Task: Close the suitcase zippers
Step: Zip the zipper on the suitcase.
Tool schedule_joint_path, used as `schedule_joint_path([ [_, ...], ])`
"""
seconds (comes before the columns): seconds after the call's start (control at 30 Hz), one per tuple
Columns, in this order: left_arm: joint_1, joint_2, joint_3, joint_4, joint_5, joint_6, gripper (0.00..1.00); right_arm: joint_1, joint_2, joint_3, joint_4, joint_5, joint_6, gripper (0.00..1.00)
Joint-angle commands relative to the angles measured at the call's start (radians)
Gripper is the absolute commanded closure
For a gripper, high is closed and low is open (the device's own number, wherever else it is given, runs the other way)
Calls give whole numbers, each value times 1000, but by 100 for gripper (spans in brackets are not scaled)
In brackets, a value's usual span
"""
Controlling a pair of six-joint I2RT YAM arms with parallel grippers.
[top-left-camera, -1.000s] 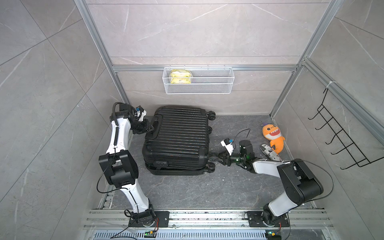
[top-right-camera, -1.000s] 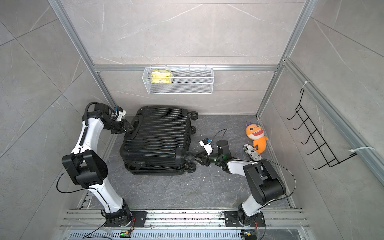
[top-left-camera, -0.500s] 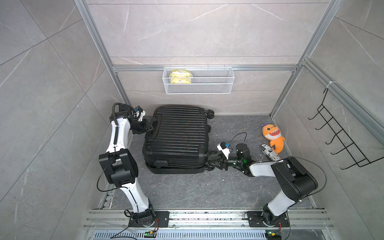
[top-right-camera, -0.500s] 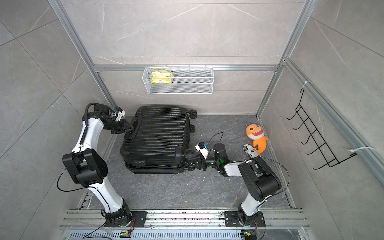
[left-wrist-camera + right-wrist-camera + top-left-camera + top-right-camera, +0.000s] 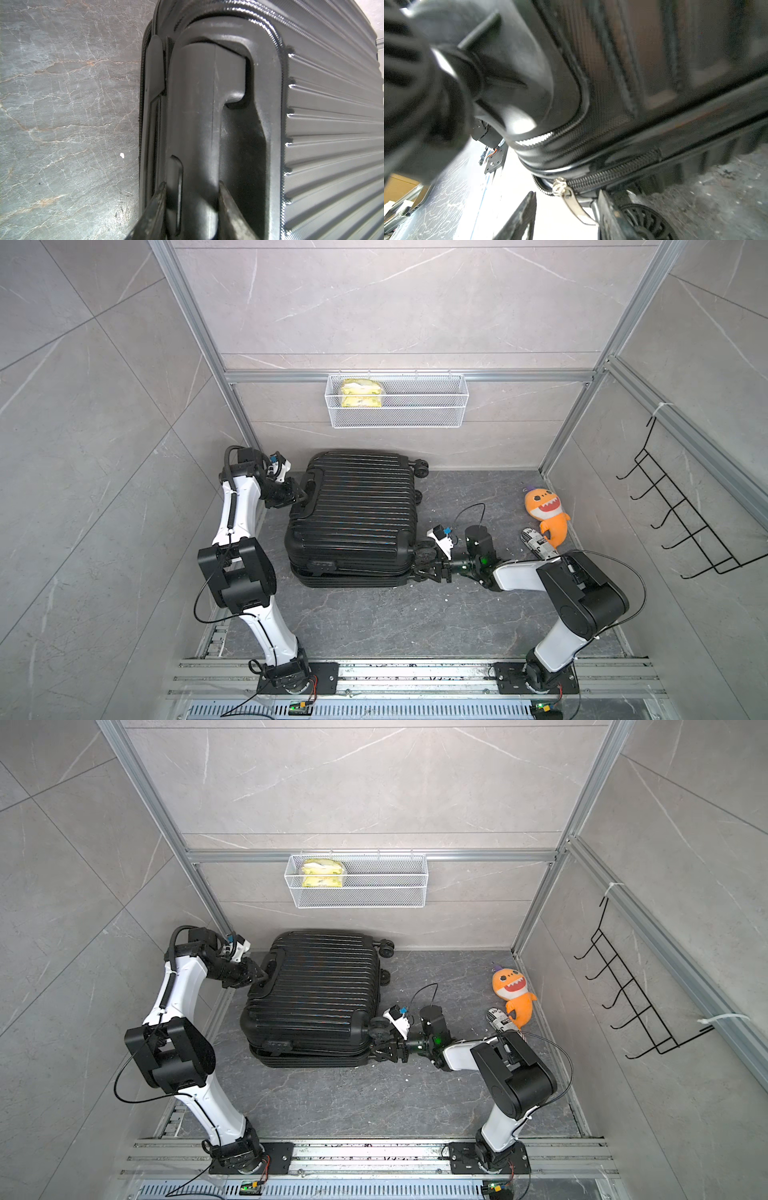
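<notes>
Black suitcase [image 5: 353, 510], flat on the floor [image 5: 374, 622], is steadied at its handle [image 5: 207, 104] by the clamped left gripper [image 5: 192, 185], while its zipper pull [image 5: 574, 204], framed by the parted right gripper [image 5: 566, 194], must be pinched next.

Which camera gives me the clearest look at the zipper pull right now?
Right wrist: the silver zipper pull hangs close up on the seam. Left wrist shows the carry handle, no pull. In both top views it is too small to make out.
</notes>
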Motion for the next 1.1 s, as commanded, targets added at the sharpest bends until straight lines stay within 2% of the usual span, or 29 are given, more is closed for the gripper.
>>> schedule_joint_path([
  [0.0, 20, -28, 60, 85, 66, -121, 100, 14, 24, 24, -29, -28, -9, 49],
  [0.33, 20, -30, 58, 87, 59, -123, 100, 26, 44, 9, -37, -44, 8, 54],
  [0.67, 19, -37, 52, 89, 50, -125, 100, 33, 35, 2, -25, -36, 16, 71],
  [0.73, 19, -36, 51, 90, 42, -124, 100, 33, 32, -7, -14, -32, 21, 78],
  [0.9, 21, -40, 50, 90, 38, -125, 100, 32, 52, -32, 107, -16, 87, 90],
  [1.07, 21, -42, 47, 90, 35, -124, 100, 32, 100, -61, 306, -12, 202, 89],
])
